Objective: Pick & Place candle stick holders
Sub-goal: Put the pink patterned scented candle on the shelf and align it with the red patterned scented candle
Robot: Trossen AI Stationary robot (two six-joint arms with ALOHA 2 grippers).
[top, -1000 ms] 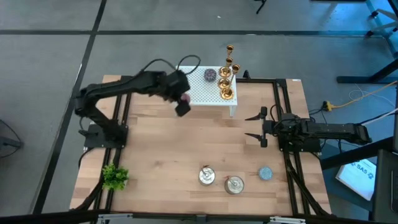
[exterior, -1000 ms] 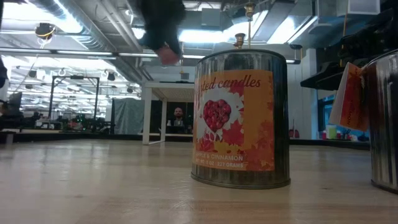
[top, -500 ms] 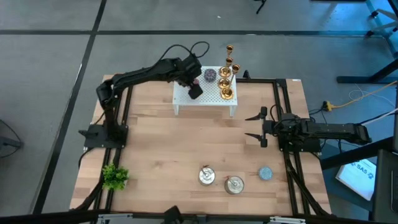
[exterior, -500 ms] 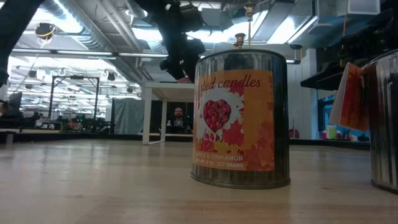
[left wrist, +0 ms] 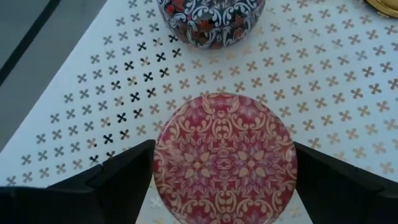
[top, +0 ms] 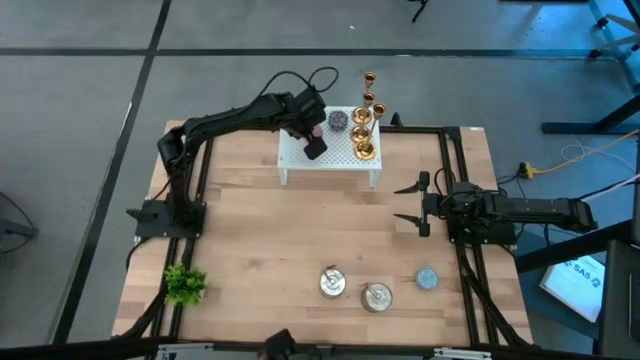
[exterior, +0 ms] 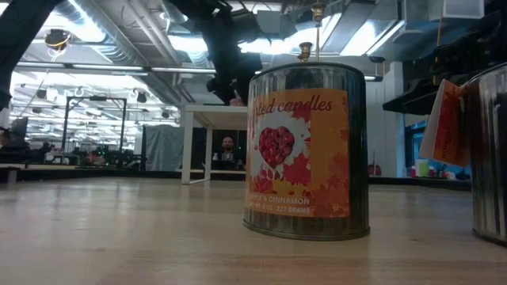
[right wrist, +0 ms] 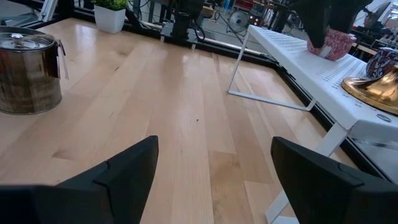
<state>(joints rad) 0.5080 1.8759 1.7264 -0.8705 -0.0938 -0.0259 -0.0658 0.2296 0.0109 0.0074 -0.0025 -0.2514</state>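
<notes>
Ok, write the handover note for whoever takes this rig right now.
Left pincer: over the white perforated shelf, jaws open either side of a round red patterned candle lying on the shelf.
Right pincer: open, empty, waiting at the table's right side.
Candle stick holders: all gold, clustered at the shelf's right end.
Done: the holders are on the shelf.
Left: nothing visible for the holders; lift the left pincer clear of the candle.
</notes>
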